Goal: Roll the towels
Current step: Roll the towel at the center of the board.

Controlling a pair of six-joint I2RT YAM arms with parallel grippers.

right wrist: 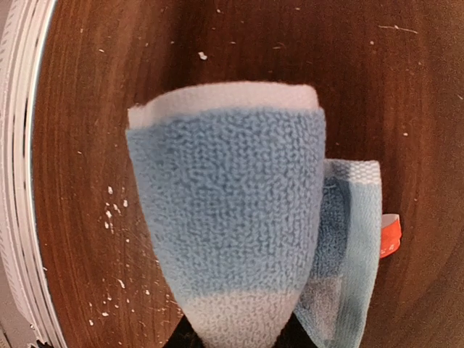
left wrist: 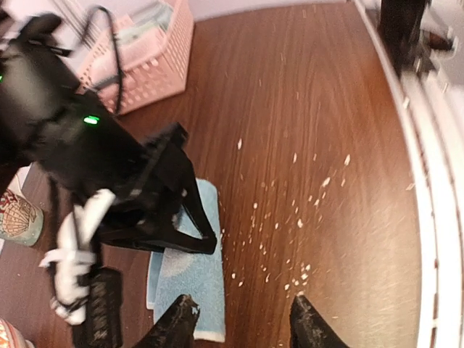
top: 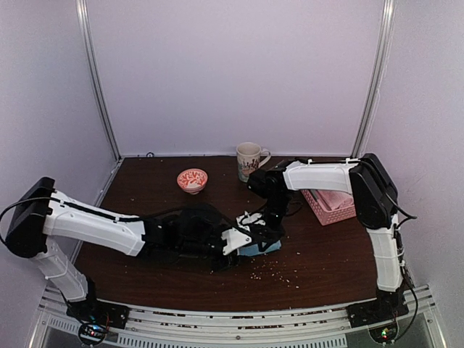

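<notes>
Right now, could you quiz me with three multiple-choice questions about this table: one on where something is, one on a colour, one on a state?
1. Where is the basket?
A) front left corner
B) right side of the table
C) on the mug

2. What colour is the towel mid-table?
A) black
B) yellow
C) light blue

3. What is the right end effector doing?
A) pinching the towel
B) holding the bowl
C) hanging open, empty

Answers: 1 B, the top view shows it at the right edge; 2 C, the right wrist view shows blue pile; 3 A, the towel's end is clamped in it.
</notes>
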